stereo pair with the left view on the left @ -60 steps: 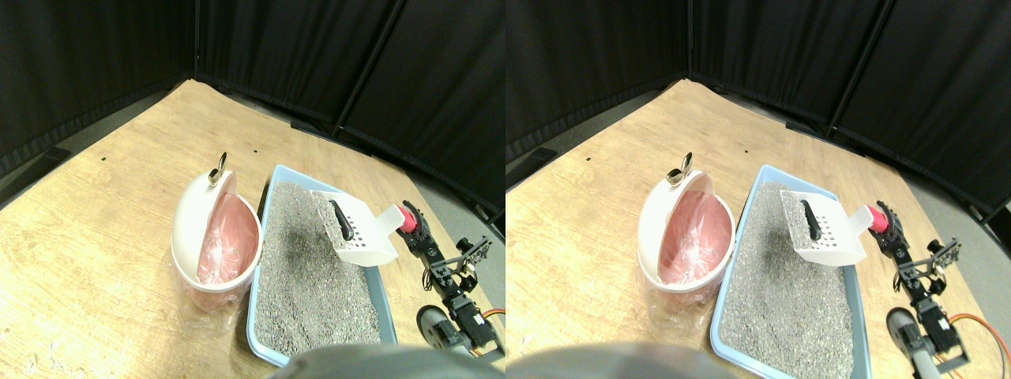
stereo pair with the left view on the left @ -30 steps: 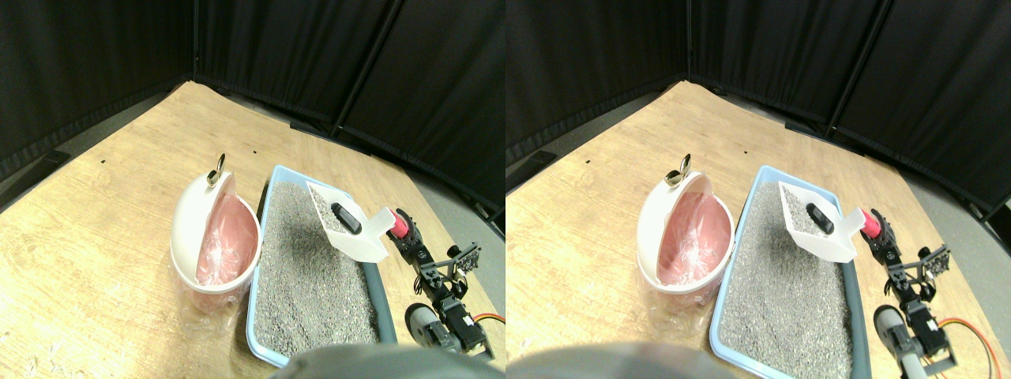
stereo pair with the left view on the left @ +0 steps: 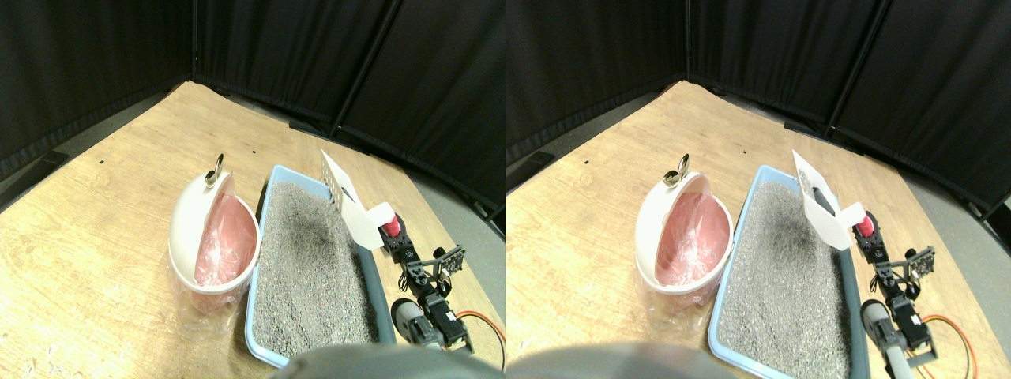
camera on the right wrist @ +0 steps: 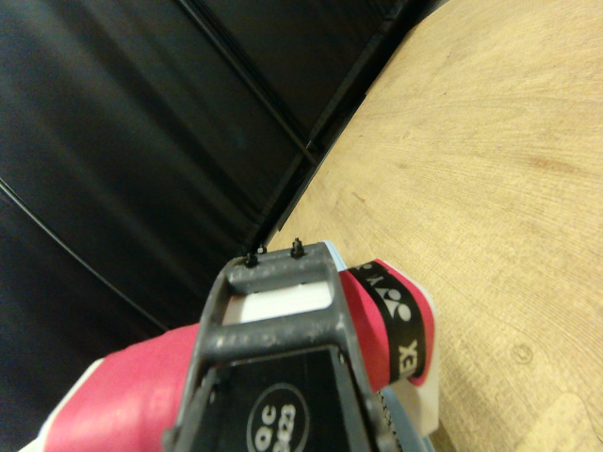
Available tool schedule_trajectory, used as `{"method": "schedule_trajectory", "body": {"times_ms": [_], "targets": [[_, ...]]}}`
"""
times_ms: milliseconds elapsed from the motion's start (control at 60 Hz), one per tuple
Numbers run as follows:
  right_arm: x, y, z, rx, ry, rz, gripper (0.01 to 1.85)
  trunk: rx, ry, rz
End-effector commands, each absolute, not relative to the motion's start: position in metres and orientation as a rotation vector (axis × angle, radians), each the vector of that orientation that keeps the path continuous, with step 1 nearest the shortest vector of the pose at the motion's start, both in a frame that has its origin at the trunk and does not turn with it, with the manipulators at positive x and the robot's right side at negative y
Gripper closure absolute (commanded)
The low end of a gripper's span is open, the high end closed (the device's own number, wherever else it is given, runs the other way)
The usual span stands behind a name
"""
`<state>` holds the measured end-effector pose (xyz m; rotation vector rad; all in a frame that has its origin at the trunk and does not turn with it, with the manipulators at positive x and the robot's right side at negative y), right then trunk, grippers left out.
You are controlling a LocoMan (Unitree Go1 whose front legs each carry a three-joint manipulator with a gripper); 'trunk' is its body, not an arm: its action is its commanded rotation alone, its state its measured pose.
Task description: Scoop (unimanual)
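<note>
White slotted scoop tilted steeply above far right edge of blue litter tray. Right gripper at pink wrapped handle; jaws closed on it. Scoop likely light, rigid; wrapped handle best grip. Lined bin beside tray's left wall.

A pale wood-grain tabletop fills the lower part of the scene, evenly lit. Black curtains on dark poles enclose it, meeting at a far corner. A strip of grey floor runs along the wood's right edge.
</note>
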<state>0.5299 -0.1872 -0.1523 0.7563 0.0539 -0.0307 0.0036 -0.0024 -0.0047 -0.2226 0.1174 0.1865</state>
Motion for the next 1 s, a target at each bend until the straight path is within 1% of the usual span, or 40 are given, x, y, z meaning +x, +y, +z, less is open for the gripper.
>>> {"method": "schedule_trajectory", "body": {"times_ms": [17,67,100,250,433,483,567,617,700,767,867,917,1000], "targets": [[0.532,-0.184,-0.143,0.762,0.003,0.018,1.80,-0.231,0.097,0.190],[0.532,-0.183,-0.142,0.739,0.004,0.024,1.80,-0.231,0.097,0.190],[0.532,-0.182,-0.140,0.678,0.001,0.016,1.80,-0.232,0.096,0.188],[0.533,-0.182,-0.136,0.654,0.003,0.038,1.80,-0.234,0.097,0.188],[0.534,-0.180,-0.125,0.550,-0.029,0.048,1.80,-0.241,0.100,0.196],[0.535,-0.180,-0.119,0.470,-0.052,0.093,1.80,-0.240,0.101,0.194],[0.537,-0.180,-0.113,0.414,-0.066,0.109,1.80,-0.240,0.100,0.194],[0.540,-0.180,-0.108,0.329,-0.084,0.149,1.80,-0.242,0.101,0.194],[0.543,-0.180,-0.103,0.284,-0.097,0.150,1.80,-0.245,0.102,0.199],[0.545,-0.179,-0.096,0.222,-0.118,0.178,1.80,-0.247,0.101,0.203],[0.547,-0.177,-0.088,0.144,-0.122,0.178,1.80,-0.252,0.102,0.210],[0.549,-0.176,-0.082,0.105,-0.135,0.202,1.80,-0.252,0.102,0.210],[0.550,-0.173,-0.075,0.066,-0.130,0.190,1.80,-0.259,0.103,0.220]]}}
